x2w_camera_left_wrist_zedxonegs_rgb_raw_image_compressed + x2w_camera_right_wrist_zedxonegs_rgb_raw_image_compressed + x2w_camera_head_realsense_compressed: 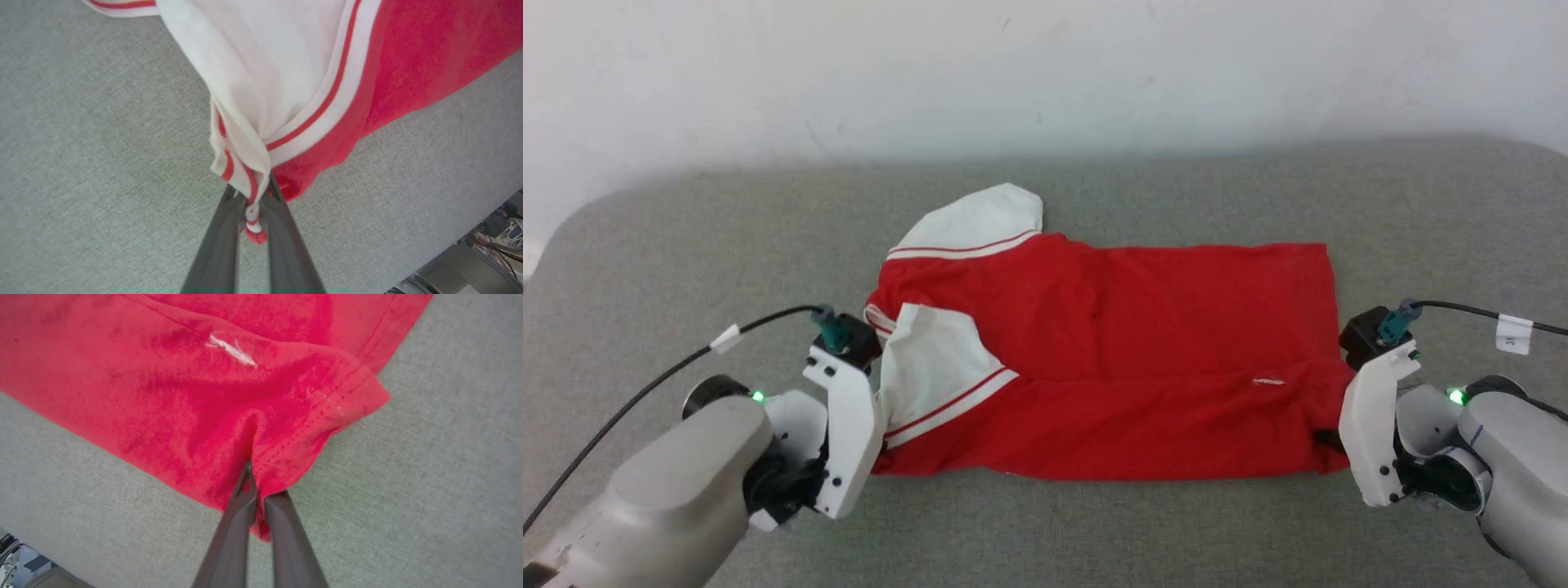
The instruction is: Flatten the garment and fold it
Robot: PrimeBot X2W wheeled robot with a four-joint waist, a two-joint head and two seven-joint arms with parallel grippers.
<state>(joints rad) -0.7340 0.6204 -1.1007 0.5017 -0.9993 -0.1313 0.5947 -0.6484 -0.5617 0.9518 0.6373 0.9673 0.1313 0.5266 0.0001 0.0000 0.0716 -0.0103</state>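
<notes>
One red jersey T-shirt [1111, 359] with two white short sleeves, laid lengthwise across the middle of one grey fabric-covered surface [1094, 531], held by two grippers.
At the sleeve end, left gripper [251, 196] pinched almost shut on striped white-and-red trim; at the hem end, right gripper [259, 486] pinched almost shut on a red hem corner, both along the shirt's near edge.

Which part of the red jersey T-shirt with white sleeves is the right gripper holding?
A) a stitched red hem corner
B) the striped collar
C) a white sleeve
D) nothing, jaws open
A: the right gripper has its jaws shut on a stitched hem corner of the red jersey T-shirt.
</notes>
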